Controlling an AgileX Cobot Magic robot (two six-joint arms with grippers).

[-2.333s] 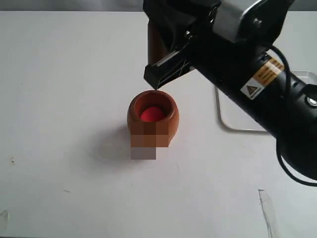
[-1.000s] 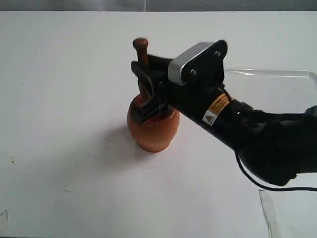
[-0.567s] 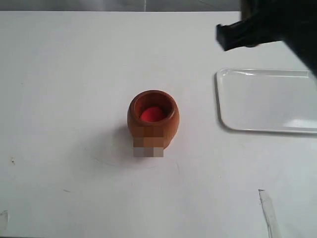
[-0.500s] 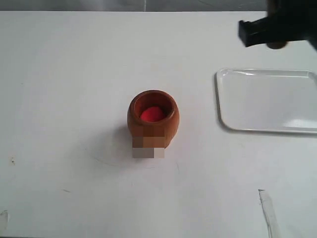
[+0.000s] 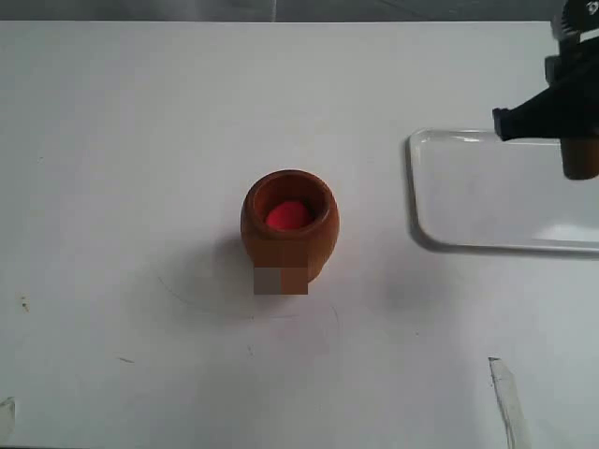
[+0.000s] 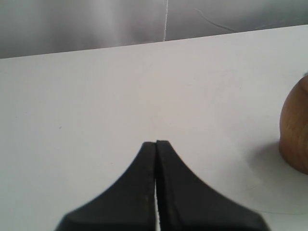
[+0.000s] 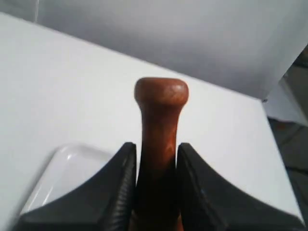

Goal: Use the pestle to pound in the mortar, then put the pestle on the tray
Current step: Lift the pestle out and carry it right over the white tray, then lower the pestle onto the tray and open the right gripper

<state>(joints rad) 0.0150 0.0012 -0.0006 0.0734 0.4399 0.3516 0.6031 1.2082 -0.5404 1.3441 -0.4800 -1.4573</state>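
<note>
The mortar (image 5: 288, 224), light brown wood with a red inside, stands upright mid-table; its side shows at the edge of the left wrist view (image 6: 294, 130). The white tray (image 5: 487, 215) lies to its right. My right gripper (image 5: 562, 117) hangs above the tray's right part, shut on the dark brown pestle (image 5: 580, 157), whose thick end points down. In the right wrist view the pestle's knobbed handle (image 7: 160, 120) sticks out between the fingers (image 7: 118, 187), with the tray's corner (image 7: 62, 173) below. My left gripper (image 6: 156, 143) is shut and empty, apart from the mortar.
The white tabletop (image 5: 140, 140) carries a few small marks and a scratch (image 5: 501, 393) near the front right. A grey wall (image 6: 96, 19) rises behind the table's far edge.
My right gripper lifted the pestle out of the mortar and carried it right, then lower, to above the tray. The mortar stayed in place.
</note>
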